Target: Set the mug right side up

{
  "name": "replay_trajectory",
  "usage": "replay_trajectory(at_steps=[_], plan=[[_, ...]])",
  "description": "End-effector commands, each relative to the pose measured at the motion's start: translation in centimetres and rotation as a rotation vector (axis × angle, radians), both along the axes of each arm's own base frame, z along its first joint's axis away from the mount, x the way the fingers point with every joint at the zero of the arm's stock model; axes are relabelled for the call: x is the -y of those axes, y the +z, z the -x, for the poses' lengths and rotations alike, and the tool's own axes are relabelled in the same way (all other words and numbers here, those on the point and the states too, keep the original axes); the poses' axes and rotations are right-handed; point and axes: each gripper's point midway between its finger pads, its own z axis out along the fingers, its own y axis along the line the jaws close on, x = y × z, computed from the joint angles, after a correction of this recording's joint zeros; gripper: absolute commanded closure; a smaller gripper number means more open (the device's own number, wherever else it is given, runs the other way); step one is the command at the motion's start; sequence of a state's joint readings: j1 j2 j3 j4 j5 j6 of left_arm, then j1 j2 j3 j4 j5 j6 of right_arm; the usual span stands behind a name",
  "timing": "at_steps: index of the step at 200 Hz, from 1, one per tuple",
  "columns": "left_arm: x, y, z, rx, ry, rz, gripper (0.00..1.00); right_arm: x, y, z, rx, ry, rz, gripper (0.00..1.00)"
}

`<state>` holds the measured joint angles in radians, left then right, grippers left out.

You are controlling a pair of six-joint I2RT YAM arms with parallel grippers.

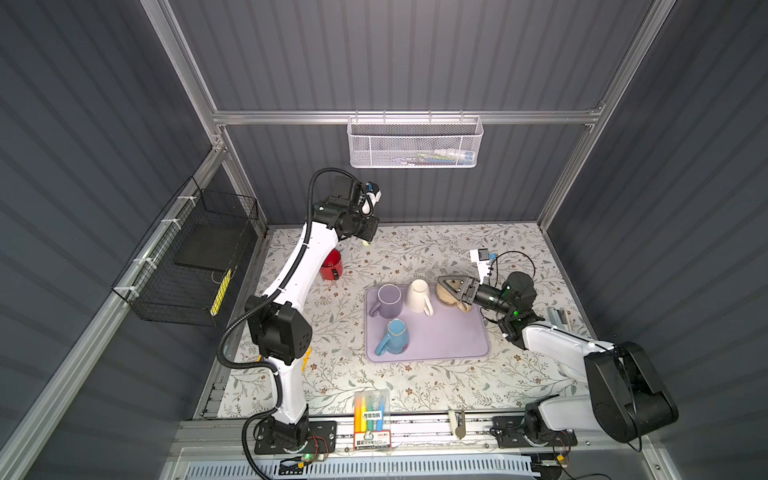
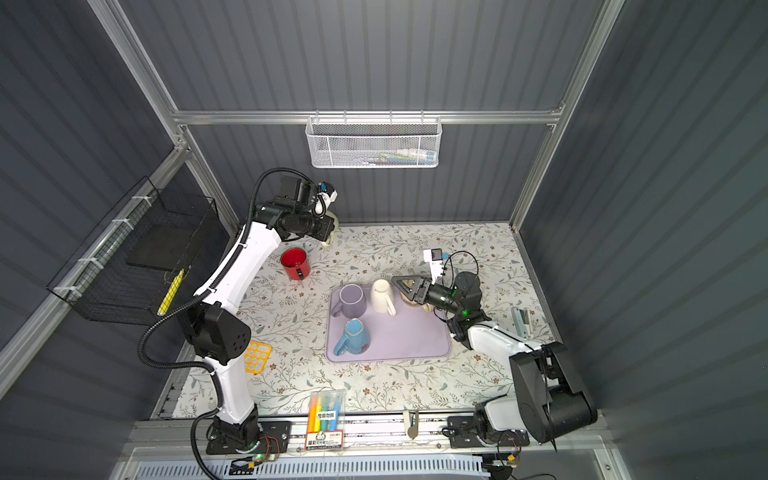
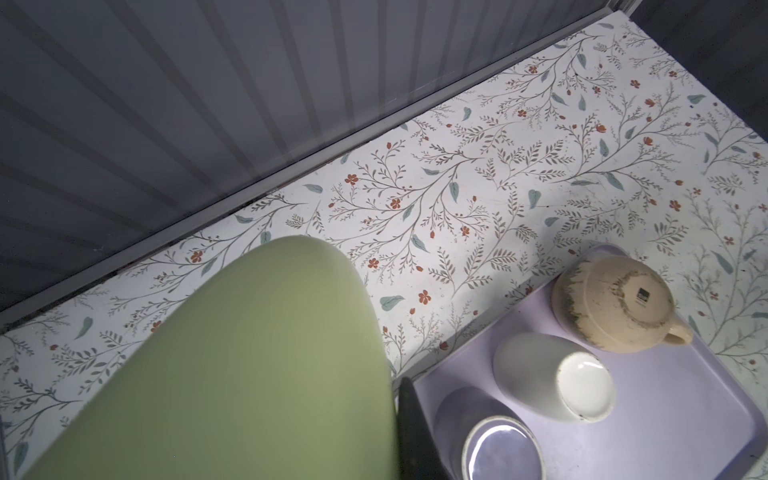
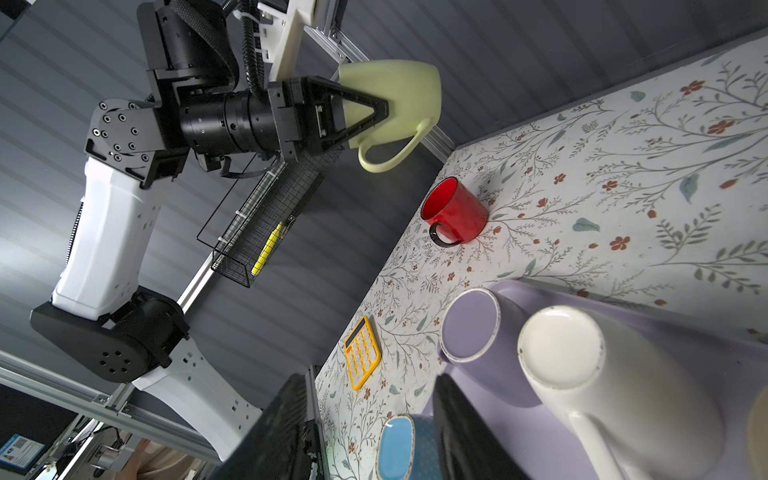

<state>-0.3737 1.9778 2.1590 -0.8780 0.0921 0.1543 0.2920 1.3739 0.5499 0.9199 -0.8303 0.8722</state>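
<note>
**mugfan:** The left claw [image 4: 380, 112] is clamped on the rim of the pale green mug [image 4: 399, 91]. One finger runs down the outside wall. The other is hidden, inside the mouth I guess. The mug hangs in the air over the far left part of the table [image 1: 415, 249], well clear of the surface, with its handle sticking out sideways. In the right wrist view its mouth seems to point roughly up toward the claw, a bit tilted. So I'd call the flip basically made and the set-down not yet done.

**benchrat:** Agreed. It looks like glazed ceramic, maybe hard plastic, can't tell. Either way it's stiff and slick, and it'd chip if dropped. That's a fair load for a pinch on a thin wall. The rim hold is fine for lowering straight down, but the mug could swing, so go slow. The handle would just twist. The red mug [image 4: 457, 208] stands upright on the table below, a little nearer and to the left. The green one should land beside it, not on it.

**mugfan:** And the right claw [image 1: 446, 286]?

**benchrat:** Its jaws are partway open, holding nothing I can see. It hovers over the upside-down beige mug [image 3: 615, 303] at the far right corner of the purple tray [image 1: 449, 345].
</note>
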Motion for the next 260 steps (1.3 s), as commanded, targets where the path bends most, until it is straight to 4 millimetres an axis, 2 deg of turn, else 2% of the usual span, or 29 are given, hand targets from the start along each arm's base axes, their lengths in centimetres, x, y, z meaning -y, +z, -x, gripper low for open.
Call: replay_trajectory(at_steps=[1,29,90,112,134,170,220,260], plan=[[-0.4,3.2,-0.8,0.078,-0.014,-0.005,1.00,0.2,0.0,0.1,0.013,-0.006,-0.003,0.48],[-0.8,2.9,-2.3,0.078,-0.003,-0.018,1.00,0.3,-0.4,0.1,0.005,-0.007,0.001,0.48],[-2.4,0.9,-5.4,0.057,0.017,-0.005,1.00,0.4,-0.6,0.5,-0.003,-0.013,-0.001,0.48],[-3.2,-0.6,-6.4,0.036,0.031,-0.010,1.00,0.5,-0.8,0.5,-0.008,-0.017,0.001,0.48],[-4.1,-3.3,-7.2,-0.012,0.048,-0.041,1.00,0.5,-1.0,0.5,-0.013,-0.018,-0.002,0.48],[-4.8,-6.5,-7.8,-0.078,0.054,-0.058,1.00,0.5,-1.3,0.4,-0.018,-0.020,-0.004,0.48],[-4.4,-8.2,-7.8,-0.114,0.040,-0.049,1.00,0.5,-1.9,0.3,-0.033,-0.024,-0.008,0.48],[-4.4,-10.2,-7.6,-0.159,0.047,-0.063,1.00,0.4,-2.1,0.0,-0.043,-0.022,-0.020,0.48]])
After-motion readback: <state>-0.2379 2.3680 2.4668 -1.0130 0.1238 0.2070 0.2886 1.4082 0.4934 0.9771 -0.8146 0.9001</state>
